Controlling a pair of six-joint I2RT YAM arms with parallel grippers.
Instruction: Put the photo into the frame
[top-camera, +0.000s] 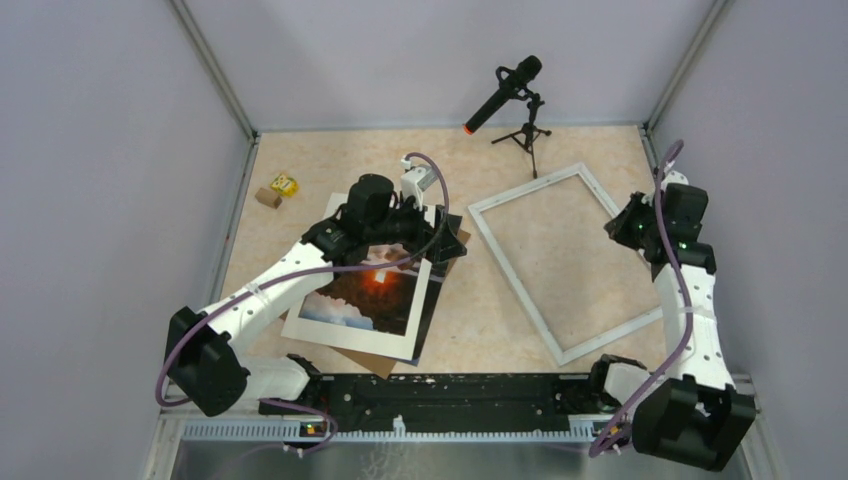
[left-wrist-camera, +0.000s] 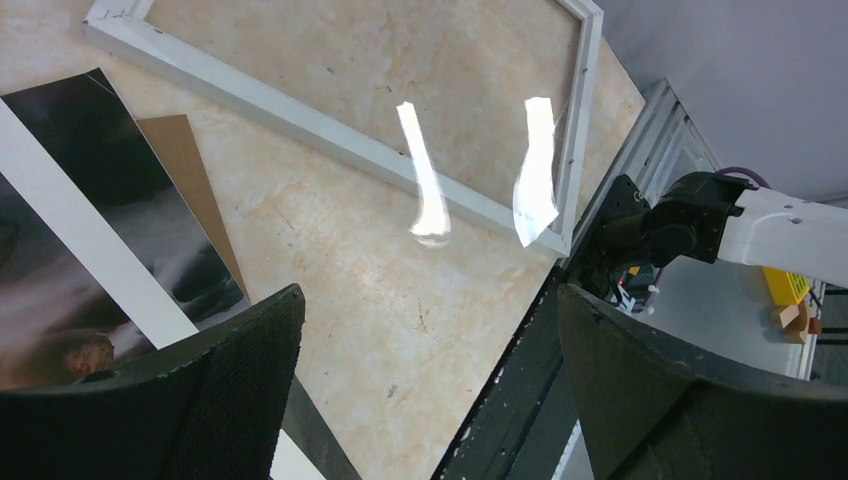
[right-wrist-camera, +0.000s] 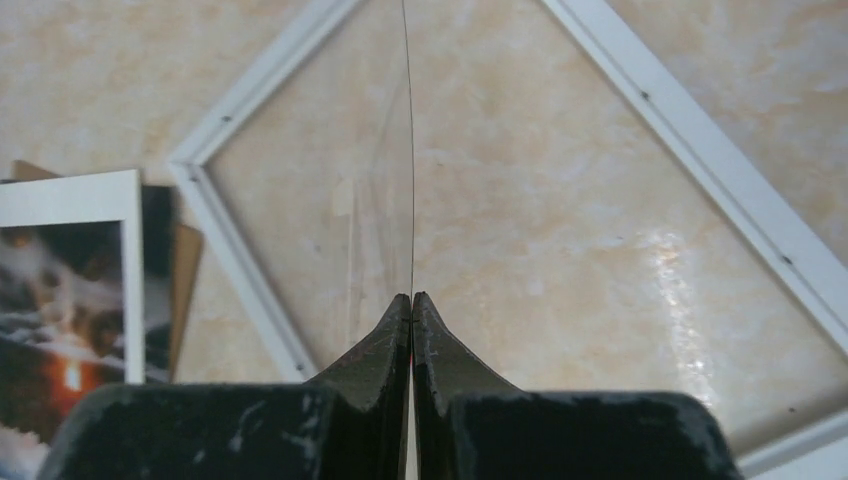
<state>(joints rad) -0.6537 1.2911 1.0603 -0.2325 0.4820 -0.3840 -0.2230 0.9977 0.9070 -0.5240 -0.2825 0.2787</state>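
Orange-sun-and-dark-clouds photo print (top-camera: 372, 292) lies left on the tabletop (top-camera: 480, 325) under a flat white mat border (top-camera: 345, 342), well apart from the thin white rectangular frame (top-camera: 515, 286). Your left tool (left-wrist-camera: 445, 395) hangs above it, wide, empty. Right tool (right-wrist-camera: 411, 300) is pinched on what looks like a thin clear sheet (right-wrist-camera: 408, 150) over the frame. Step looks like laying the clear sheet into the frame; for photo pickup you'd need the print out from under the mat first, then an edge grip

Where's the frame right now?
Top view: the frame lies flat right of centre, between the photo and the right pincer, which pinches a clear sheet above it.
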